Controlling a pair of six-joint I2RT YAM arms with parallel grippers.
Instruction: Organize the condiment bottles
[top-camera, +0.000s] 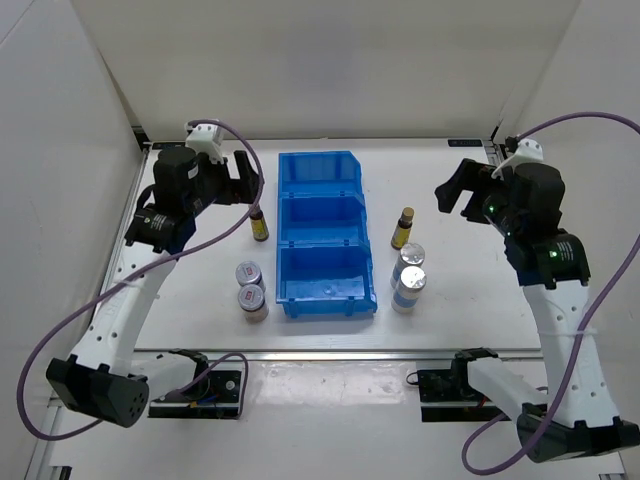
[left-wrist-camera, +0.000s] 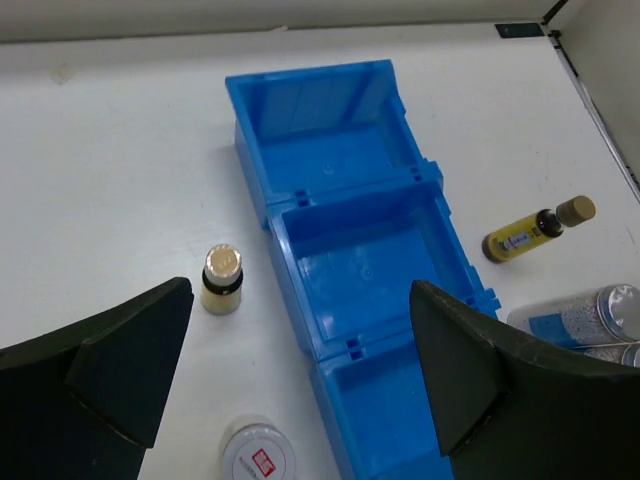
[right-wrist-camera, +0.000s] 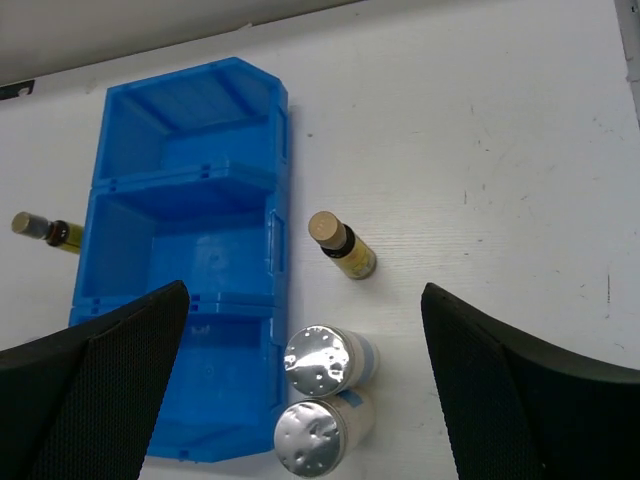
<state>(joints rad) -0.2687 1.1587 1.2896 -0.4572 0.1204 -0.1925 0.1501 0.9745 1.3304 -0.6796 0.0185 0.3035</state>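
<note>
Six condiment bottles stand on the white table around an empty blue bin. A slim dark bottle and two silver-lidded jars stand left of the bin. Another slim bottle and two jars stand right of it. My left gripper is open and empty, above and behind the left slim bottle. My right gripper is open and empty, behind the right slim bottle and jars.
The bin has three empty compartments in a row from far to near, also seen in the right wrist view. White walls enclose the table on the left, back and right. The arm bases sit at the near edge.
</note>
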